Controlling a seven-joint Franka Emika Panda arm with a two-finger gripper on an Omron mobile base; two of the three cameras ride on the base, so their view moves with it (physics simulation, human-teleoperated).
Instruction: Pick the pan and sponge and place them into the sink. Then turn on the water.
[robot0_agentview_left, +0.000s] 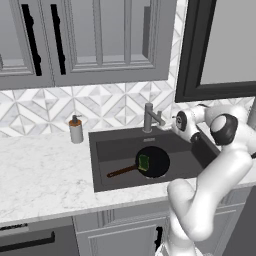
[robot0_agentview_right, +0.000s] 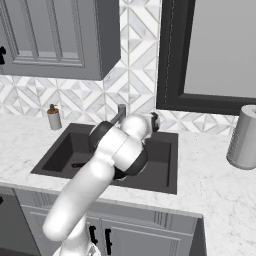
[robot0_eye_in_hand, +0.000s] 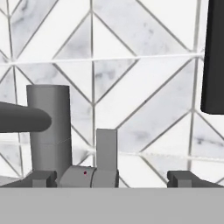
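A white marble tabletop ran beneath grey cabinets and a wall of white-and-grey geometric tiles, with a dark-framed window above its right end. The sink was set into the tabletop near its back edge. The pan lay on the sink floor toward the right, its thin brown handle reaching left toward the left wall of the basin. The sponge rested inside the pan at its left side. A grey soap dispenser stood on the tabletop just beside the sink's back left corner, and a grey canister stood well apart toward the right end. The faucet rose at the sink's back rim; no stream fell from its spout. The gripper hung level with the faucet's base, its jaws apart, the short upright lever standing between the two dark fingertips without visibly touching either.
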